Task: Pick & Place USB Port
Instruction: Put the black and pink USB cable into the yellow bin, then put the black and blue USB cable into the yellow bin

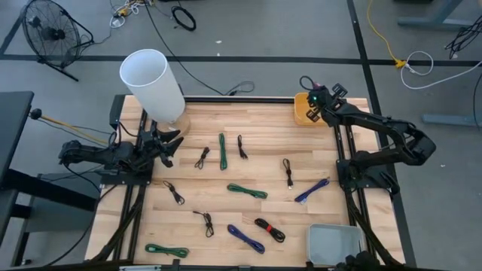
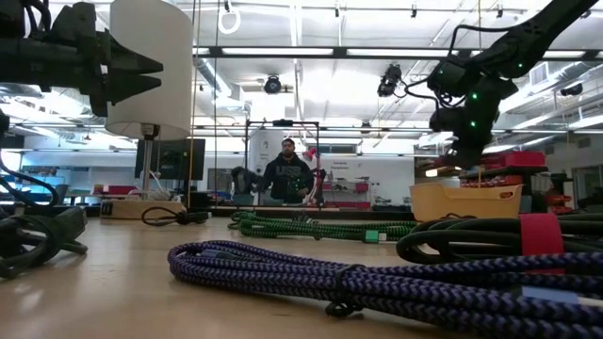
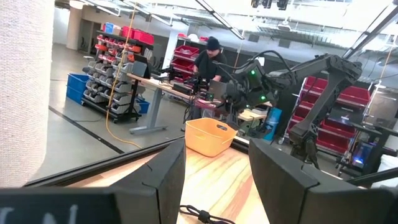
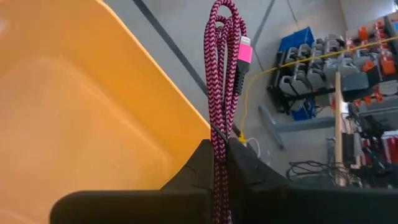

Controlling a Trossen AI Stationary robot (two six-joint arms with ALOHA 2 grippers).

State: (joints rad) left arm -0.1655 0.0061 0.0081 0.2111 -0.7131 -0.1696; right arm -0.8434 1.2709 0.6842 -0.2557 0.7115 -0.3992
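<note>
We judge one delivery nearly done: our right pincer [image 4: 221, 155], clamped on the pink cable [image 4: 225, 68], hangs over the yellow bin [image 1: 307, 110] at the bench's [image 1: 248, 203] 1 o'clock corner; about eleven cables [image 1: 248, 191] remain; left pincer [image 1: 167, 143] waits agape at 10 o'clock

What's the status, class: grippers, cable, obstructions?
Right gripper shut on pink cable, over orange bin. Left gripper open, idle by white cylinder. Nothing in the way.

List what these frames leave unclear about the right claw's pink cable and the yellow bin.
- Pink cable: its lower end is hidden by the right claw in the right wrist view; too small to see in the high view.
- Yellow bin: the claw covers part of it in the high view, the walls hide the inside in the low view, and the right wrist view cuts it off.
- Left claw waits near the white cylinder.
</note>
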